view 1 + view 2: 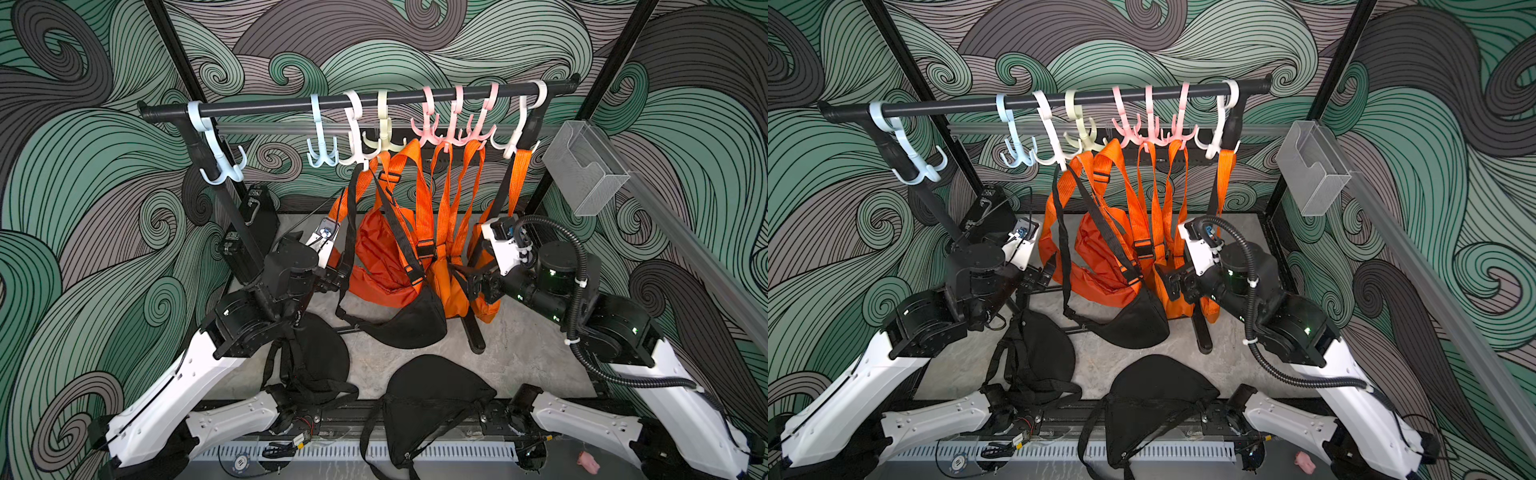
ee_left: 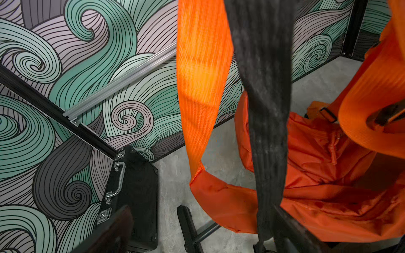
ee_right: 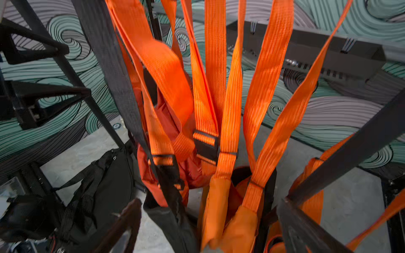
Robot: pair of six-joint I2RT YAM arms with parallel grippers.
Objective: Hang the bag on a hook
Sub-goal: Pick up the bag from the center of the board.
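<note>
A black bag [image 1: 409, 320] [image 1: 1133, 328] hangs low by its black strap [image 2: 267, 131] from a white hook [image 1: 355, 124] [image 1: 1050, 133] on the black rail [image 1: 291, 106]. Several orange bags [image 1: 382, 249] hang from the hooks beside it. My left gripper [image 1: 332, 278] [image 2: 201, 232] is open, and the black strap runs just inside one of its fingers [image 2: 293, 230] without being pinched. My right gripper [image 1: 478, 282] [image 3: 210, 232] is open too, its jaws standing beside an orange bag [image 3: 236, 223].
Two more black bags [image 1: 320, 353] [image 1: 432, 395] lie on the grey table near the front. A black case [image 1: 257, 216] leans at the back left. The rack's foot [image 1: 473, 332] stands on the table. A grey mesh box [image 1: 586, 166] hangs on the right wall.
</note>
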